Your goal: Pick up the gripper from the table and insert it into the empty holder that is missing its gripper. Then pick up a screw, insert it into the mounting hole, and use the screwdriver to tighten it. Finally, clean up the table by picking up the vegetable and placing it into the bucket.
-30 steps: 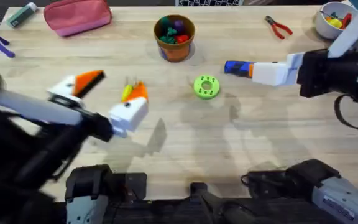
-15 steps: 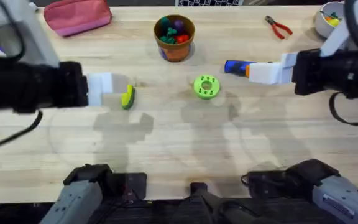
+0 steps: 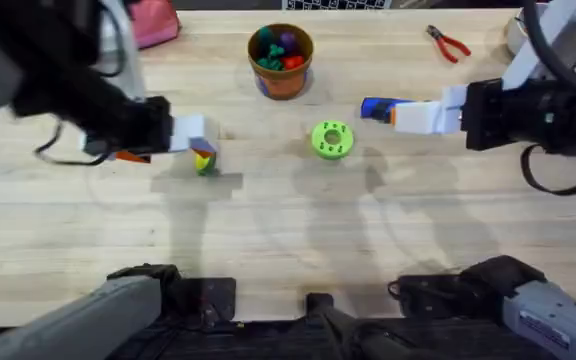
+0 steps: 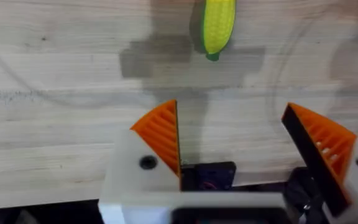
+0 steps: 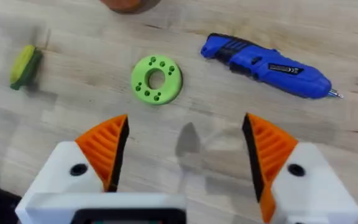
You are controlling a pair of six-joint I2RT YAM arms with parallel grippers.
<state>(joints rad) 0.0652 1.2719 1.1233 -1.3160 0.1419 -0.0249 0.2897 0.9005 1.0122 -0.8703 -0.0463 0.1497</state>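
1. Our left tool stands wide apart with nothing between its orange ribbed pads; it hangs over the table at about nine o'clock from the table's middle.
2. The vegetable lies on the wood just beyond the left tool's tips, close to them but not between them; its yellow kernelled side and green edge show in the left wrist view.
3. Our right tool is also spread wide and holds nothing, out at about three o'clock.
4. The screwdriver lies flat just ahead of the right tool, its thin metal tip pointing away from the green disc.
5. The green disc sits near the table's middle, between the two tools.
6. The bucket stands at twelve o'clock, upright, with coloured toys inside.
7. Red-handled pliers lie at about one o'clock.
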